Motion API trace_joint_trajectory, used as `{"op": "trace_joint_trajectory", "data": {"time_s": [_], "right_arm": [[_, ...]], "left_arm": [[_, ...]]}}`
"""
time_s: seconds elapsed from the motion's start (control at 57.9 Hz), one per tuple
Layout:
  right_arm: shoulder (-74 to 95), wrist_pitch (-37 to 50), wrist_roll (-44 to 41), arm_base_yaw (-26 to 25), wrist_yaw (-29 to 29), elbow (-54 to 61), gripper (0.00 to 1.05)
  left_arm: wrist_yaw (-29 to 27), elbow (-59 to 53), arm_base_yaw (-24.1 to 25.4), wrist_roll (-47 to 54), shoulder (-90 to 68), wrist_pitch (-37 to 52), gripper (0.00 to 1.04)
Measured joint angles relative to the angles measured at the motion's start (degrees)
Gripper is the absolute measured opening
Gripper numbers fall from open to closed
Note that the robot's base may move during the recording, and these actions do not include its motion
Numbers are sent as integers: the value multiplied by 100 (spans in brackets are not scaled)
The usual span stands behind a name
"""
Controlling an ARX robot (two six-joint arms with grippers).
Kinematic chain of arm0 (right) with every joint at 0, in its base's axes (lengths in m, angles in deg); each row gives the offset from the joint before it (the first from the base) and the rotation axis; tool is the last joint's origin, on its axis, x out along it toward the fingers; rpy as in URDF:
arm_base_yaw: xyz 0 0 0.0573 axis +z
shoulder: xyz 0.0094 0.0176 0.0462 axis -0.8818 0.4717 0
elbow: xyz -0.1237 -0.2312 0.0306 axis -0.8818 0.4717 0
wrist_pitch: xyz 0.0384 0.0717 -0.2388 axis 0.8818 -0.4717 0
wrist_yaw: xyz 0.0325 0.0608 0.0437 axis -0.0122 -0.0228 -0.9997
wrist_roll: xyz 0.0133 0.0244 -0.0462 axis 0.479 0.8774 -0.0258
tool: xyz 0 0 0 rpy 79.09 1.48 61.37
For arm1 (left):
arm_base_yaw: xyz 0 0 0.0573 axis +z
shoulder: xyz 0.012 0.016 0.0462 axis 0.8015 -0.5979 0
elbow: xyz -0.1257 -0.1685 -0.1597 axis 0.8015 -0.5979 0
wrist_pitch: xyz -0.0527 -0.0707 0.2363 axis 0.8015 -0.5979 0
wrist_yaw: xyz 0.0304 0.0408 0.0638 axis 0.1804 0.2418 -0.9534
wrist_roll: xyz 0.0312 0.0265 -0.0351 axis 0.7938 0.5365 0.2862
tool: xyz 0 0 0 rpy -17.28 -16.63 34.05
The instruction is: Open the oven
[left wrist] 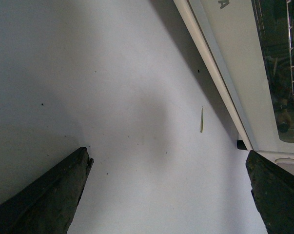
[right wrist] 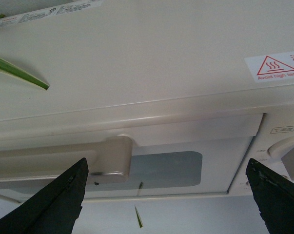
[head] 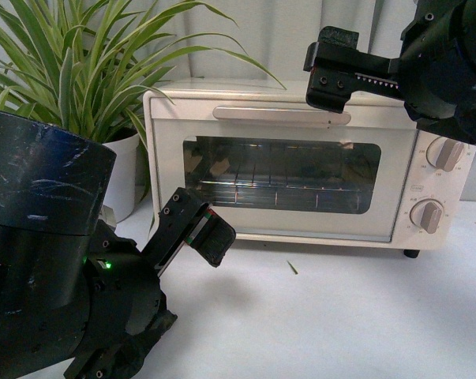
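The cream-white oven (head: 301,158) stands on the table with its glass door shut. Its cream-white bar handle (head: 281,114) runs along the door's top, and two beige knobs (head: 444,153) sit at its right. My right gripper (head: 320,67) is open, hovering above the handle's right end without touching it. In the right wrist view the handle's end (right wrist: 107,158) lies between the open fingers (right wrist: 59,204), with the oven top (right wrist: 137,58) beyond. My left gripper (head: 202,227) is open and empty, low in front of the door's lower left; its wrist view shows bare table (left wrist: 112,97) and the door's lower edge (left wrist: 220,73).
A spider plant (head: 72,71) in a white pot (head: 123,174) stands left of the oven. A small green leaf sliver (head: 293,268) lies on the white table in front of the oven, also in the left wrist view (left wrist: 201,120). A warning sticker (right wrist: 278,66) is on the oven top.
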Motion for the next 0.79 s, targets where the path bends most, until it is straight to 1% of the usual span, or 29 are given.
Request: {"op": "trace_joint_trajectory", "data": {"time_s": [0.553,0.795], "right_arm": [[321,-186,37,26,118,-382,95],[452,-492,37,20,-59,-584,95]], "left_arm": [[22,-13,0,-4,15,-13,98],[24,-13,0,-9,20,-26,98]]}}
